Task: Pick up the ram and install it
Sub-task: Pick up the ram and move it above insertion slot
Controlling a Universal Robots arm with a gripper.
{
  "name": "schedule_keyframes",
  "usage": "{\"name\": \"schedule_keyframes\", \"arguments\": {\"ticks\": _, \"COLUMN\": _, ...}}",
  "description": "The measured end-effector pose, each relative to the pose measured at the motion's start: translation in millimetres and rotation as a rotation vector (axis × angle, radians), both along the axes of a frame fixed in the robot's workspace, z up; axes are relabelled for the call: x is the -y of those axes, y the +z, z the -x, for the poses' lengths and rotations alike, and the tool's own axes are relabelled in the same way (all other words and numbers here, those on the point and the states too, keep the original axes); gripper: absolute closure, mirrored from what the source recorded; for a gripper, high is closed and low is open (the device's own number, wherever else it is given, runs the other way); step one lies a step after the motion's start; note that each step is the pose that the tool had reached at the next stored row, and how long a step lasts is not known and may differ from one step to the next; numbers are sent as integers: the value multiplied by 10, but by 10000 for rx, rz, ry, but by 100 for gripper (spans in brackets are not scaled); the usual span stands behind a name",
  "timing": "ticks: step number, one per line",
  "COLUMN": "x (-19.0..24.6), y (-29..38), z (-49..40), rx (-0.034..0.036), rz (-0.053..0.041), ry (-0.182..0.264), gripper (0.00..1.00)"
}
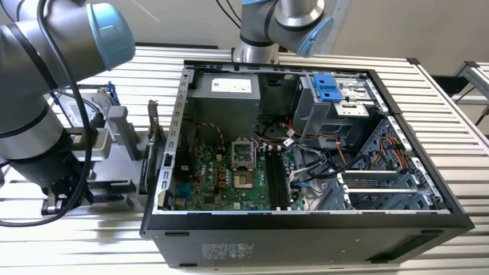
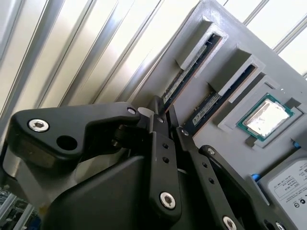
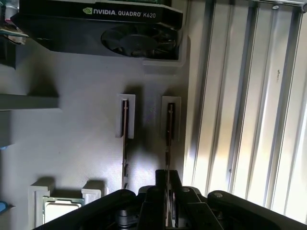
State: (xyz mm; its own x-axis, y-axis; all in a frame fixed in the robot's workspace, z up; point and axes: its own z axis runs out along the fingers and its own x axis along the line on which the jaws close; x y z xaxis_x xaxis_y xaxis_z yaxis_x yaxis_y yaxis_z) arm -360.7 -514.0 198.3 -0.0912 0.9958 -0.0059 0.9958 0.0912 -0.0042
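Two ram sticks stand on edge in slots of a grey parts holder, which sits at the exterior view's left of the open computer case. In both wrist views my gripper is down over the ram nearest the holder's edge. Its black fingers are pressed on either side of the stick, which still sits in its slot. The other ram stands free beside it. Empty black memory slots lie on the motherboard inside the case.
On the holder there are also a graphics card with a fan, a processor chip and a hard drive. The arm's wrist stands close to the case wall. Ribbed metal tabletop runs alongside.
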Motion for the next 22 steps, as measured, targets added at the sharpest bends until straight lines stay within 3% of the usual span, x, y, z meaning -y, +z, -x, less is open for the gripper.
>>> {"name": "schedule_keyframes", "arguments": {"ticks": 22, "x": 0, "y": 216, "z": 0, "rx": 0, "rz": 0, "ry": -24, "gripper": 100}}
